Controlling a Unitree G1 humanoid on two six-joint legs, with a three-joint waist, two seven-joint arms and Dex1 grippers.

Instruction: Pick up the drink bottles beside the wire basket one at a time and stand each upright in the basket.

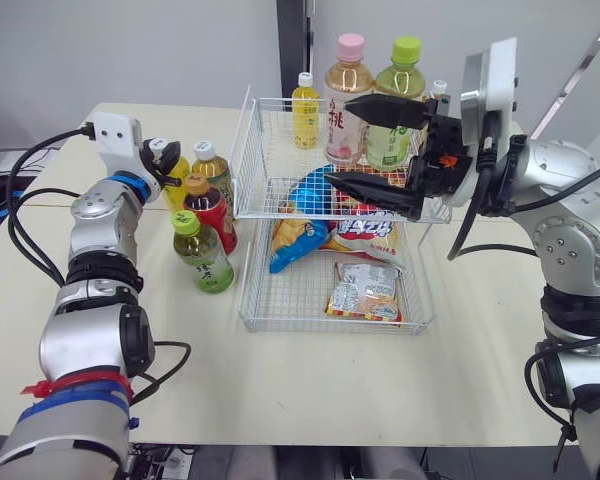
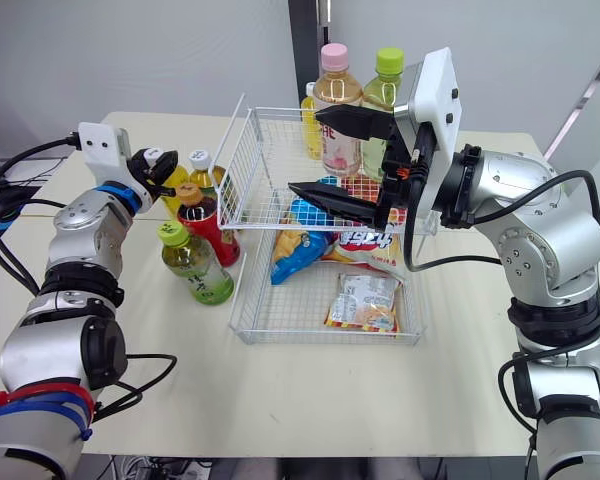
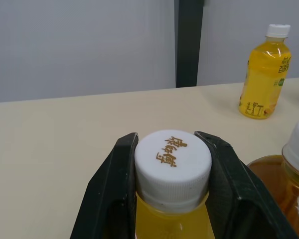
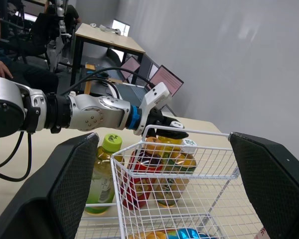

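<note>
Clamping the white cap of the yellow bottle (image 3: 173, 172), the left tool (image 3: 167, 137) is holding it upright among three other bottles (image 1: 212, 215), which are standing on the tabletop (image 1: 310, 380) just left of the basket (image 1: 280, 101). Whether the bottle is touching the tabletop is unclear. The right tool (image 1: 338, 140) is hovering over the basket, fingers spread wide, holding nothing. Snack packets (image 1: 365, 290) are lying inside.
</note>
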